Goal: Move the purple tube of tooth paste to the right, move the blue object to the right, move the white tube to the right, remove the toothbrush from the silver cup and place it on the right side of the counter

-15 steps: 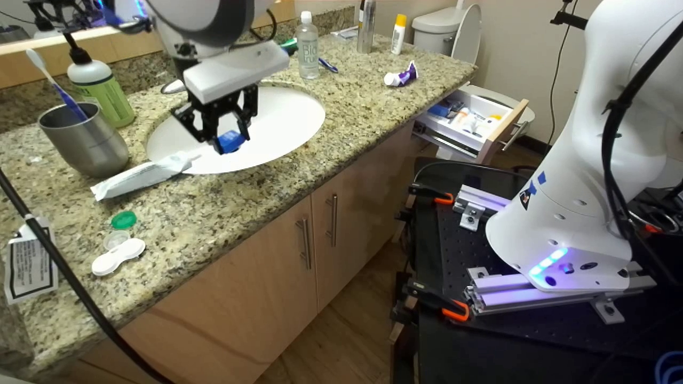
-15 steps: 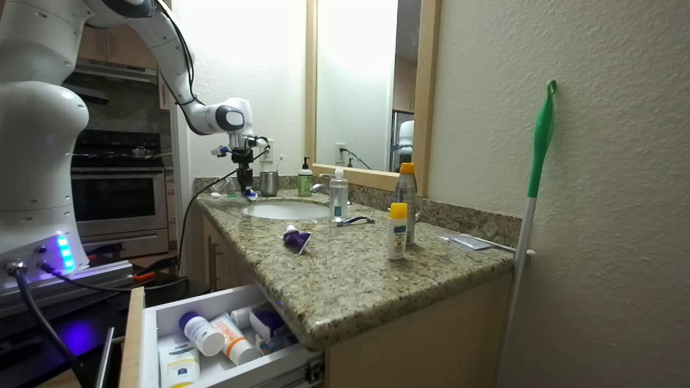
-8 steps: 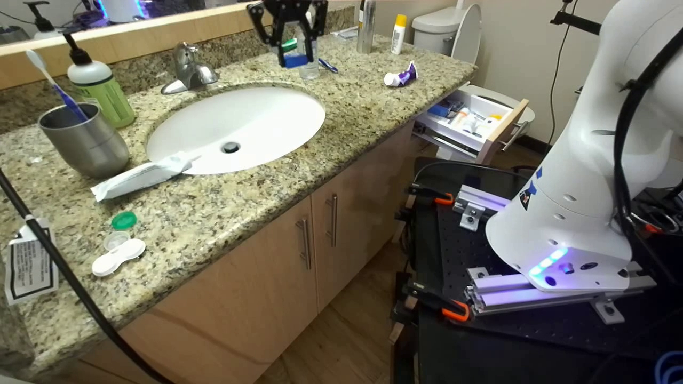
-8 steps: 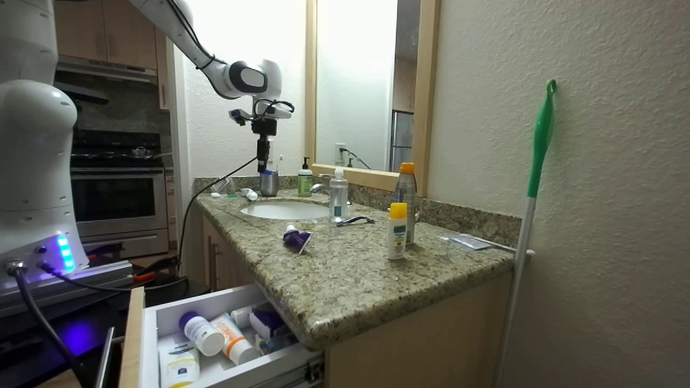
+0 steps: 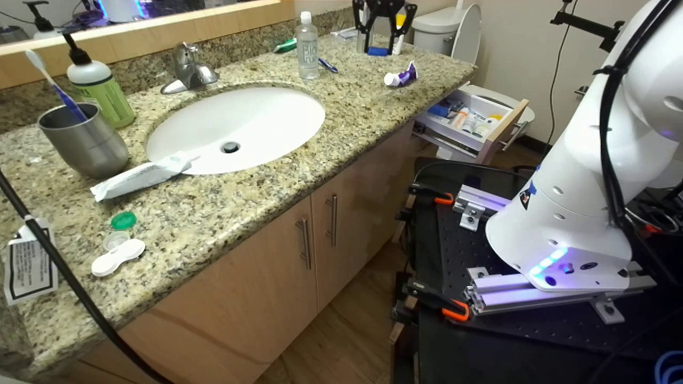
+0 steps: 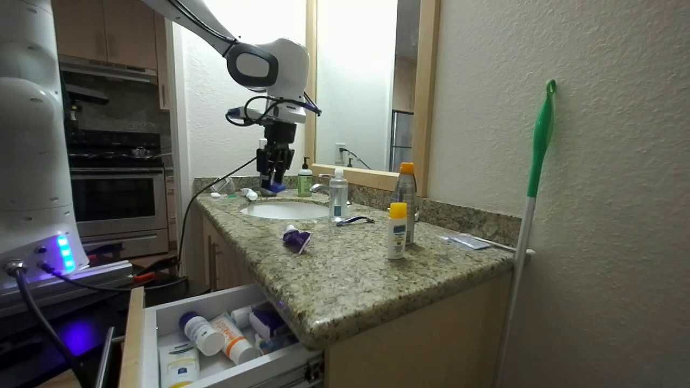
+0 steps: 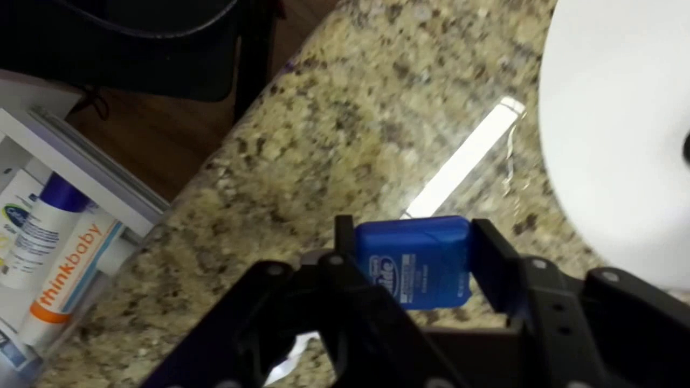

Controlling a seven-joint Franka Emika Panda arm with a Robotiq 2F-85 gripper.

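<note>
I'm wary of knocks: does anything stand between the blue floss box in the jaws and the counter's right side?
Nothing visible bars the way, though the purple toothpaste tube lies there; the yellow-capped bottle stands farther back.

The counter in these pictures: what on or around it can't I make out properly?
Toothbrush: lower end hidden inside the silver cup, in an exterior view.
Yellow-capped bottle: partly behind the gripper, in an exterior view.
Blue object: its smallest print is too blurred to read, wrist view.
Sink: cut off by the top and right edges, wrist view.
</note>
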